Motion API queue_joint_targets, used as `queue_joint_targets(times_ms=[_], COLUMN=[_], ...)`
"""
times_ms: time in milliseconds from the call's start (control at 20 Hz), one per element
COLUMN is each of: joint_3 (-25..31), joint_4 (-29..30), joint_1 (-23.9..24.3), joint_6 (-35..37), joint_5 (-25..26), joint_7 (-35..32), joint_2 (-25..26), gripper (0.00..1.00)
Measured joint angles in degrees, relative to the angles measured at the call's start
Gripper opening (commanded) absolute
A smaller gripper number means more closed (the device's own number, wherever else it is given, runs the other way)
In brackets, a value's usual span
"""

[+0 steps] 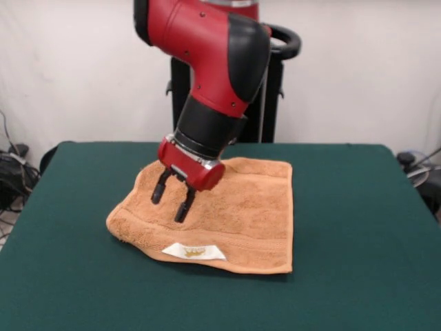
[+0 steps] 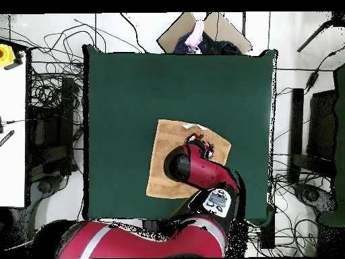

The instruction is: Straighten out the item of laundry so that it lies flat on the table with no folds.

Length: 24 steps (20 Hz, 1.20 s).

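Towel (image 1: 234,217) lay mid-table (image 1: 358,207), mostly spread, left edge looking curled or lifted, hard to tell. White label (image 1: 193,252) at near edge. Gripper (image 1: 172,196) hung over towel's left part, fingers (image 1: 183,205) parted, holding nothing, tips seemingly just above cloth.

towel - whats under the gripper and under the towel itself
The open gripper hangs just above the towel. Green table surrounds the towel; whatever lies under it is covered.
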<state>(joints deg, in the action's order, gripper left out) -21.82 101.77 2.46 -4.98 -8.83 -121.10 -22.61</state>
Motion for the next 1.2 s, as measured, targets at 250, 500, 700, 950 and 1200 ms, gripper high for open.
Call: queue_joint_targets(times_ms=[250, 500, 700, 950, 1200], joint_3=[1.0, 2.5, 4.8, 9.8, 13.2], joint_4=[1.1, 2.7, 4.2, 6.4, 8.4], joint_1=[0.0, 0.4, 2.1, 6.2, 8.6], joint_6=[-1.6, -2.2, -2.2, -2.2, -3.0], joint_5=[0.0, -0.1, -0.1, -0.2, -0.3], joint_7=[0.0, 0.0, 0.0, 0.0, 0.0], joint_2=[0.0, 0.0, 0.0, 0.0, 0.2], gripper=[1.00, 1.00, 1.00, 1.00, 1.00])
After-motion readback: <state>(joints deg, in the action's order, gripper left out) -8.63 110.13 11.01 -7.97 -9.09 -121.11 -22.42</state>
